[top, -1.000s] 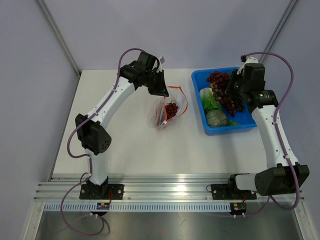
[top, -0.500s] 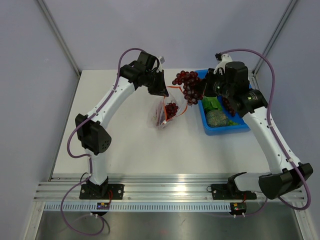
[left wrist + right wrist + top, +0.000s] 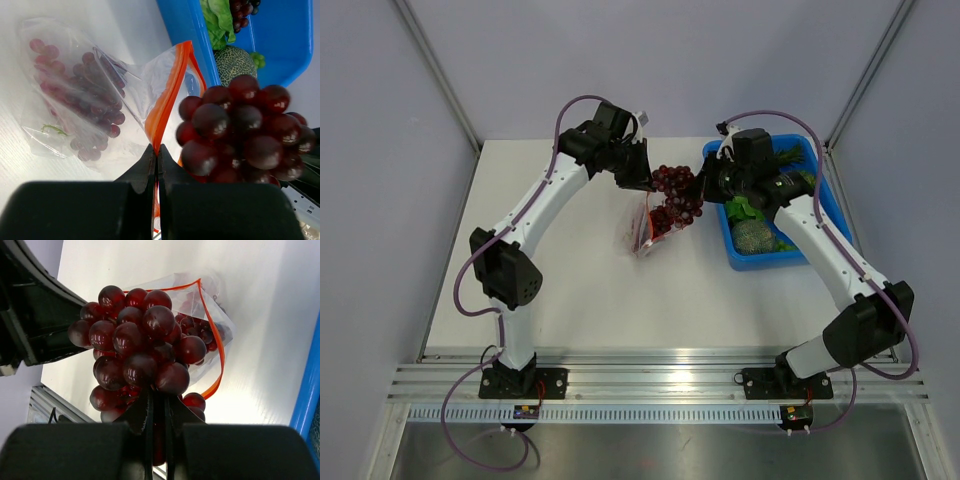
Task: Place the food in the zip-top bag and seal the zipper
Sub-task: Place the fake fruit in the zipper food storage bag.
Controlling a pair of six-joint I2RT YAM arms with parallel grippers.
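Your right arm swung left out of the blue bin over the last second and brought a grape bunch across to the bag; your left arm did not shift.

Nearest you, both arm bases sat on the rail at the table's front edge.

Farther in, the zip-top bag hung with its bottom resting on the table, left of the bin. A smaller cluster of bagged grapes already lay inside, seen through the clear plastic.

Above that, your left gripper was pinched tight on the zipper, holding one side of the orange-red strip up, so the mouth gaped open toward the right.

Your right gripper was clamped on the bunch from above, fingers closed at its stem side, the dark red grapes bulging out past the fingertips. The bunch hung right at the open mouth, just beside the orange strip. You couldn't tell from any view whether it touched the plastic, and it wasn't inside.

Farthest back, on the right, the bin held a netted melon, a green lettuce piece and more dark grapes at the far end, partly hidden by your right arm.
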